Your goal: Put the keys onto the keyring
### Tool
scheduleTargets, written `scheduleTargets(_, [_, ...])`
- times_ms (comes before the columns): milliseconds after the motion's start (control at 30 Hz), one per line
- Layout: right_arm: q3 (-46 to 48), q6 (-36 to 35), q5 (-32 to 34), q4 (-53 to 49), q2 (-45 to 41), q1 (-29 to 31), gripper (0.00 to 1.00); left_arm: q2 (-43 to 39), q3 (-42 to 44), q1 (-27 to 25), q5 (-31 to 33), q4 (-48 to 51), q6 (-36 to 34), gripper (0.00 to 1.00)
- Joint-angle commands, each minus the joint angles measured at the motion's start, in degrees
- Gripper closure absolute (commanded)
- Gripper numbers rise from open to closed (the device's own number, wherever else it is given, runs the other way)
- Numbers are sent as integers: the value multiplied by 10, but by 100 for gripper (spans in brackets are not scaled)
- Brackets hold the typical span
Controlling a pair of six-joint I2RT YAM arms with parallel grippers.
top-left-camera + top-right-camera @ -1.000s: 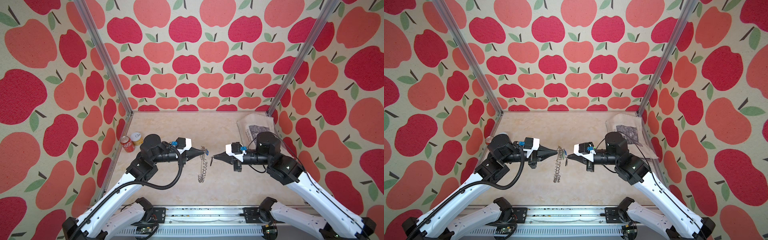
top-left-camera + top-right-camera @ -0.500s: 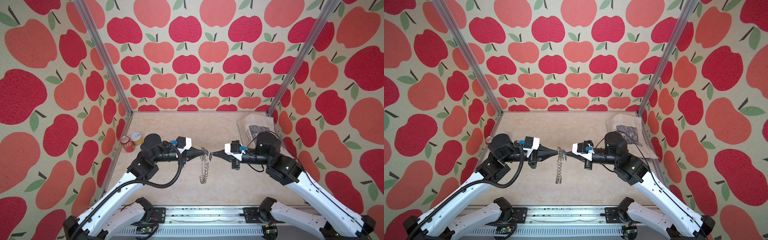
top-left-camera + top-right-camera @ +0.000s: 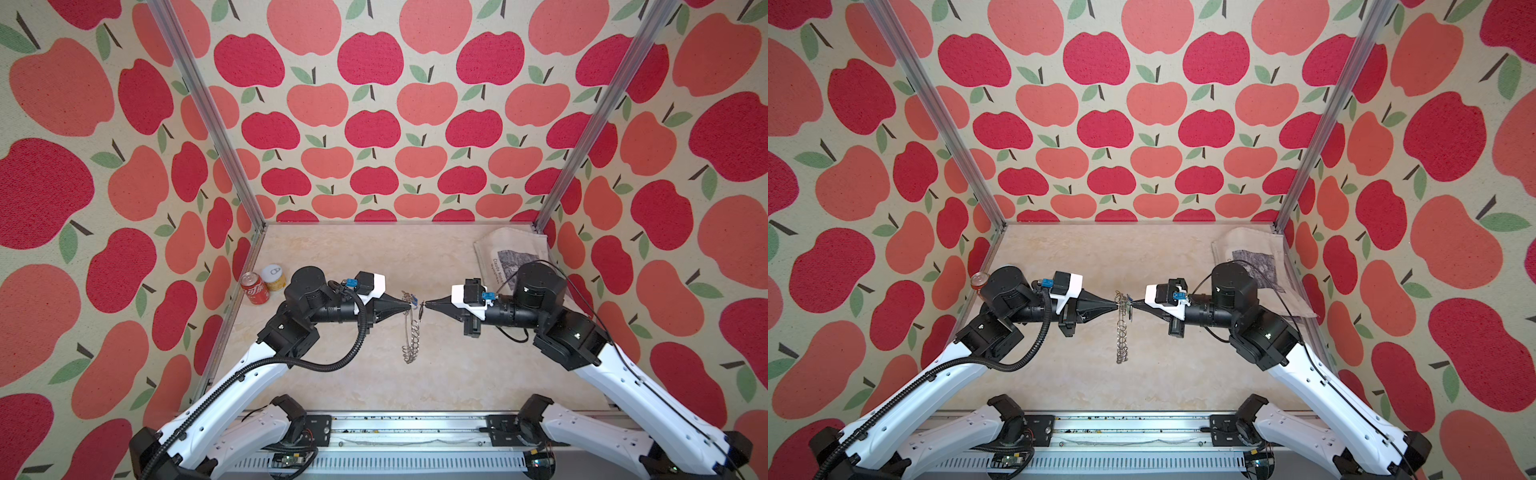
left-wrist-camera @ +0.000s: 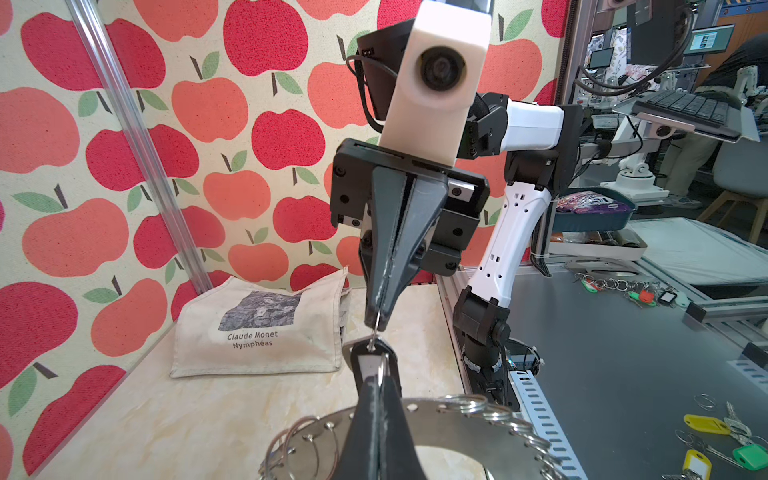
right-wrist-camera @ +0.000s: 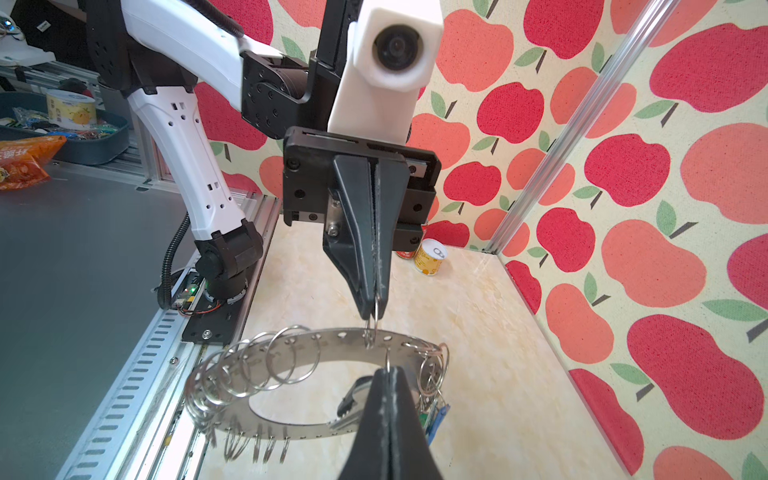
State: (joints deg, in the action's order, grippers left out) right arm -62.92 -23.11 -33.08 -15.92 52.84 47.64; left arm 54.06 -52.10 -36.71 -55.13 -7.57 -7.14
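Tools shut, tip to tip above the tabletop [image 3: 374, 257].
The left tool [image 3: 410, 307] pinched a rim ring of the keyring [image 3: 409, 336]; the right tool [image 3: 425, 303] pinched the loop of the black-headed key [image 4: 355, 351].

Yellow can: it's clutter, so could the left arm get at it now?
Probably not yet: the yellow can stands unblocked near that arm, but the left hand is shut on the keyring, holding it up.

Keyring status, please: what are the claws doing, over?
Left claw shut on keyring, by a rim ring; disc dangling. Right claw shut on ring of black-headed key. Nothing blocking.
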Motion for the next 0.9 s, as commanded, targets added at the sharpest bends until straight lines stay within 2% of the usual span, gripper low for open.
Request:
scheduleTargets(0, [-16,-2,-9,3,2,4,100,-2,-1,0,-14,-24,0,100])
scheduleTargets(867, [-26,-13,-21,-22,12,14,100,-6,-5,-3,-11,-17,-4,100])
